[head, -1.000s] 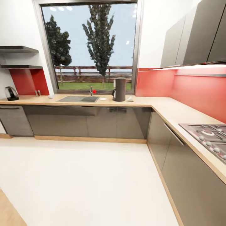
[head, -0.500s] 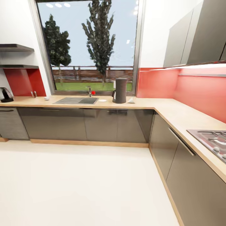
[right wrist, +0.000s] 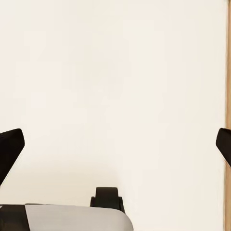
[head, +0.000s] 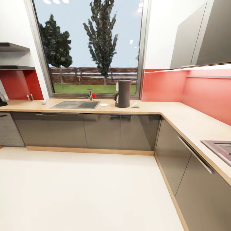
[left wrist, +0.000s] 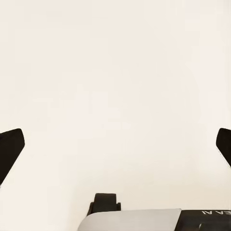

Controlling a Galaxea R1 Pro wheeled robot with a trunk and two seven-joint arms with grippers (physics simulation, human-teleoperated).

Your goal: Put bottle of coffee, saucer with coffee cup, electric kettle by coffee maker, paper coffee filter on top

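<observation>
Left gripper (left wrist: 115, 144) and right gripper (right wrist: 115, 144) both spread wide, empty, pointed down at pale cream floor (head: 80, 189), likely stowed for driving. Tall dark grey column coffee maker (head: 123, 93) stands on long beige wood-grain kitchen countertop (head: 179, 115) under the window, right of the steel sink (head: 75, 104). Small flat white saucer (head: 104, 104) lies just beside it, sink side; a small white folded thing (head: 135, 104) on its other side, maybe the filter. Dark kettle (head: 2, 99) at far left edge, well apart. Dark grey floating kitchen shelf (head: 14, 67) upper left; bottle not discernible. Cup too small to tell.
</observation>
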